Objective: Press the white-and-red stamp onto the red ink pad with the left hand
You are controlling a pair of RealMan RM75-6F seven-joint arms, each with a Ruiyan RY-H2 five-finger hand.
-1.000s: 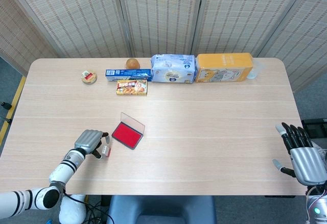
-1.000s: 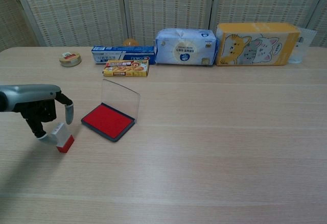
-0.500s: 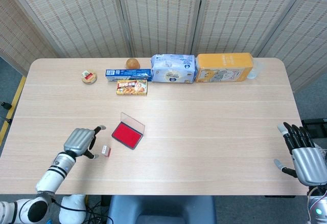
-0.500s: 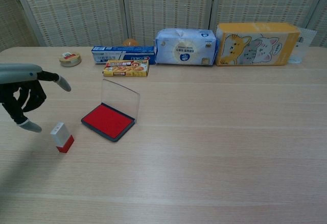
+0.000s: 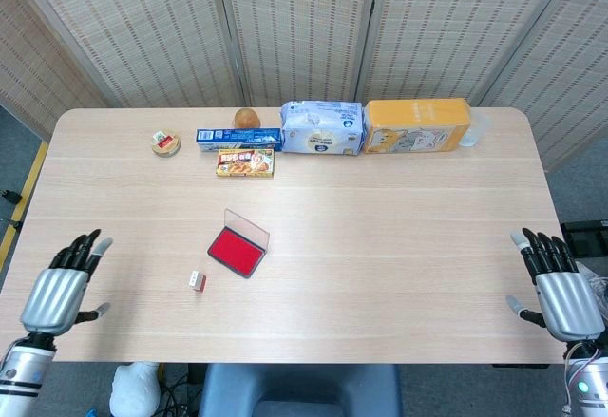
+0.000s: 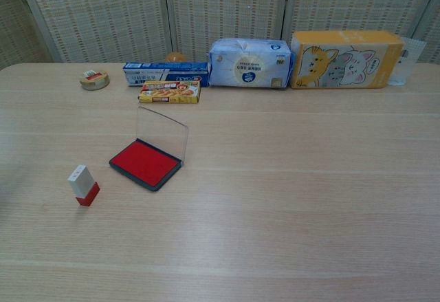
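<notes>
Stamp stands alone as both hands hover at the table's ends.

The left hand [image 5: 59,289], metallic with dark fingers spread and empty, hovers over the table's front-left corner. The small blocky white-and-red stamp [image 6: 83,184] stands upright on the pale wood-grain table [image 6: 289,199], near the front-left, just beside the flat rectangular red ink pad [image 6: 145,163] with its clear lid raised. The right hand [image 5: 560,289], likewise splayed and empty, hangs off the right edge.

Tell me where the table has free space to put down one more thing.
The wide bare stretch right of the ink pad, below the tissue pack and cat box, is free. The back edge is crowded; the stamp stands left of the pad.
</notes>
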